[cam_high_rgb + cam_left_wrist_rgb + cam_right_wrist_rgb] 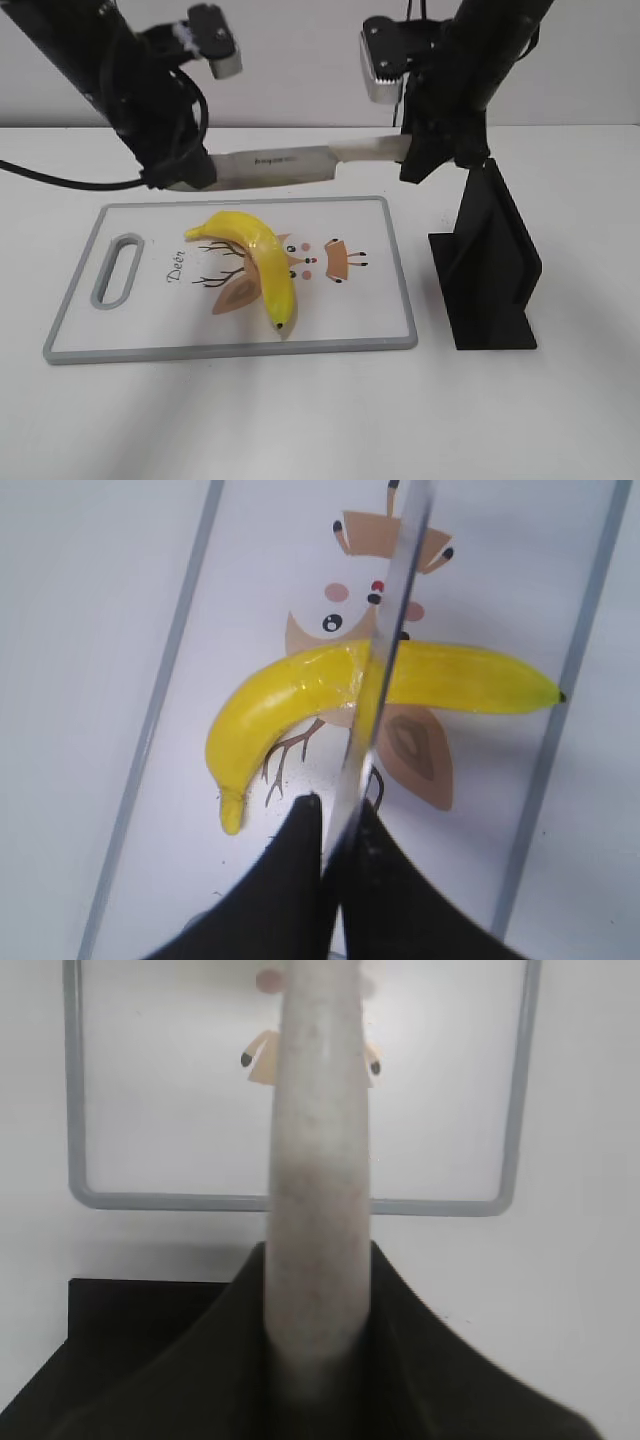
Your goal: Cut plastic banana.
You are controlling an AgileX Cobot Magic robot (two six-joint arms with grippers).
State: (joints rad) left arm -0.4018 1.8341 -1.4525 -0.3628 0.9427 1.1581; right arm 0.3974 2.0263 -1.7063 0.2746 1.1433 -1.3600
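The plastic banana [262, 260] lies whole on the white cutting board [150, 300], stem toward the back left and dark tip toward the front. A knife [280, 165] hangs level above the board's far edge. My left gripper [185, 172] is shut on the blade's tip end. My right gripper [415, 150] is shut on the pale handle [320, 1160]. In the left wrist view the blade [385, 660] runs edge-on from the jaws [340, 815] across the banana [290, 705] below it. In the right wrist view the jaws [320, 1290] clamp the handle.
A black knife stand [490, 260] stands just right of the board and also shows in the right wrist view [120, 1330]. The board has a grey rim [280, 1202], a handle slot [117, 270] at its left end and a deer drawing [345, 620]. The table is white.
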